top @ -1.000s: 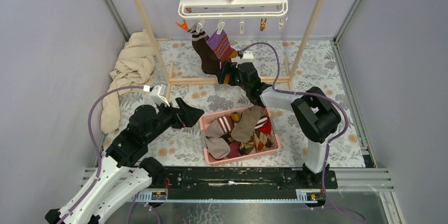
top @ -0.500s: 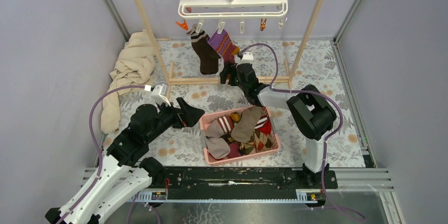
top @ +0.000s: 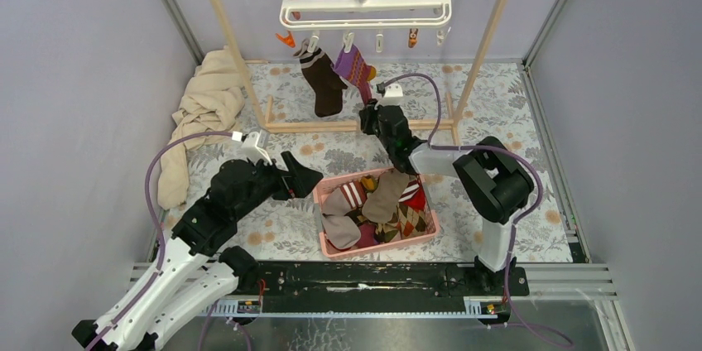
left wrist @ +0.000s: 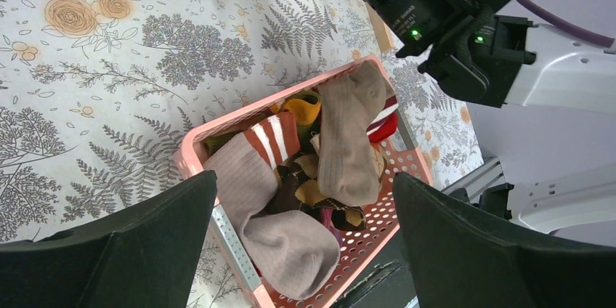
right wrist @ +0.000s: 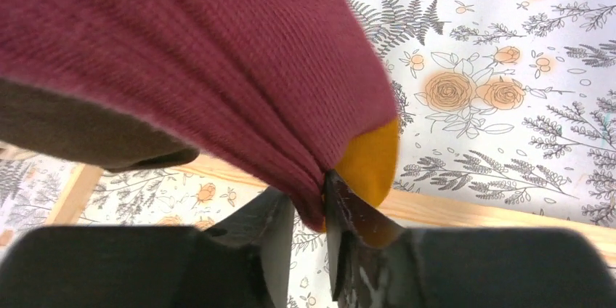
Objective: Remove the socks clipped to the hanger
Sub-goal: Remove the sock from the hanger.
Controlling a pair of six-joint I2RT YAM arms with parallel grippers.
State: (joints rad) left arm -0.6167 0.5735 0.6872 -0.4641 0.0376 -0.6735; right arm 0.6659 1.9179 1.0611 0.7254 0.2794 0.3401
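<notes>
Right wrist: the magenta sock (right wrist: 203,54) is pinched at its toe by the nearly closed right gripper (right wrist: 312,203); next, it must be pulled free of the hanger (top: 364,3).

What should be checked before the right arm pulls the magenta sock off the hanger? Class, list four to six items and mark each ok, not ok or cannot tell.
1. Right gripper is shut on the lower end of the magenta sock: ok.
2. The sock's top hangs from a white clip on the hanger, so there is something to pull against: ok.
3. Brown sock is outside the jaws: ok.
4. Left gripper is open and low beside the basket, away from the hanger: ok.
5. Basket is uncovered and ready for another sock: ok.
6. Clip will let go on a gentle pull: cannot tell.
</notes>
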